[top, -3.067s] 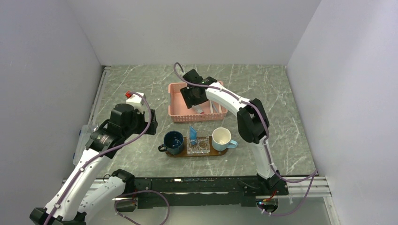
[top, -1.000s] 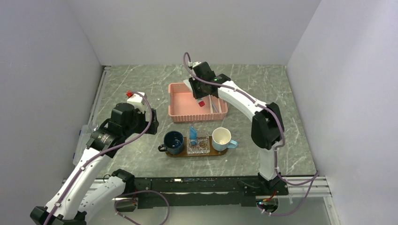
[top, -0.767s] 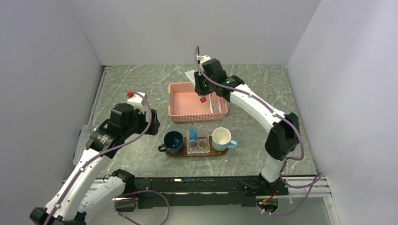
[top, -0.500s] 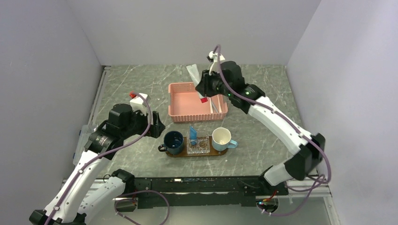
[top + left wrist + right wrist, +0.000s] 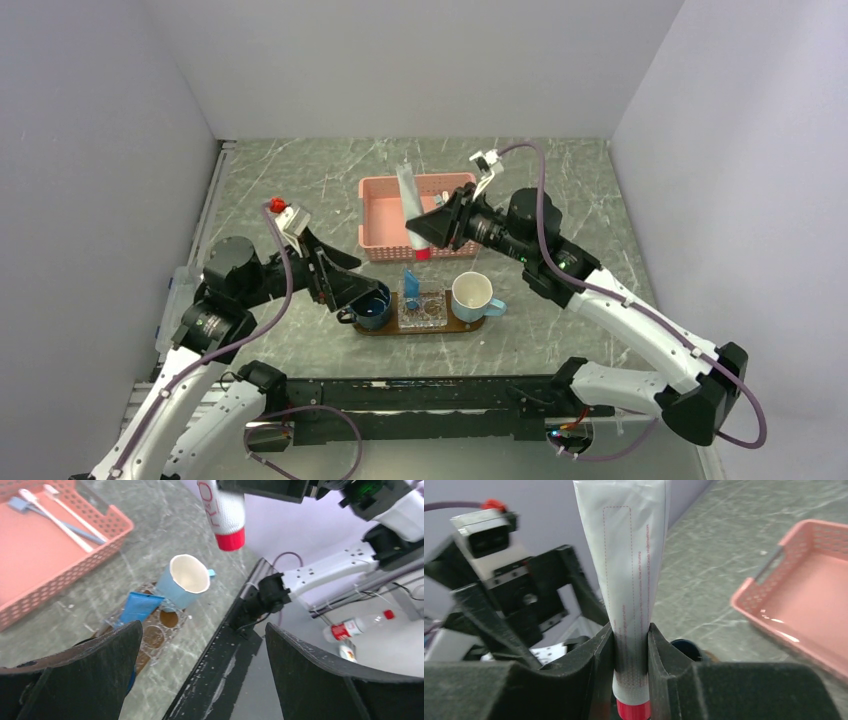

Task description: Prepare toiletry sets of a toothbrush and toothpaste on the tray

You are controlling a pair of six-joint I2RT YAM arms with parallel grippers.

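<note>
My right gripper (image 5: 421,233) is shut on a white toothpaste tube with a red cap (image 5: 409,203), held cap-down above the basket's front edge, behind the tray. The wrist view shows the tube (image 5: 631,555) pinched between the fingers (image 5: 600,665). The dark-brown tray (image 5: 479,322) holds a dark blue mug (image 5: 369,303), a clear dish (image 5: 428,311) with a blue toothpaste tube (image 5: 410,284) standing in it, and a light blue mug (image 5: 471,296). My left gripper (image 5: 356,285) is open and empty, over the dark mug. Three toothbrushes (image 5: 55,519) lie in the pink basket (image 5: 75,560).
The pink basket (image 5: 384,215) stands behind the tray on the grey marble table. In the left wrist view the held tube (image 5: 223,510) hangs over the light blue mug (image 5: 188,581). The table's black front rail (image 5: 430,388) runs along the near edge.
My right arm lifted the white tube out of the basket and swung it back toward the tray. My left arm moved right, up to the dark mug.
</note>
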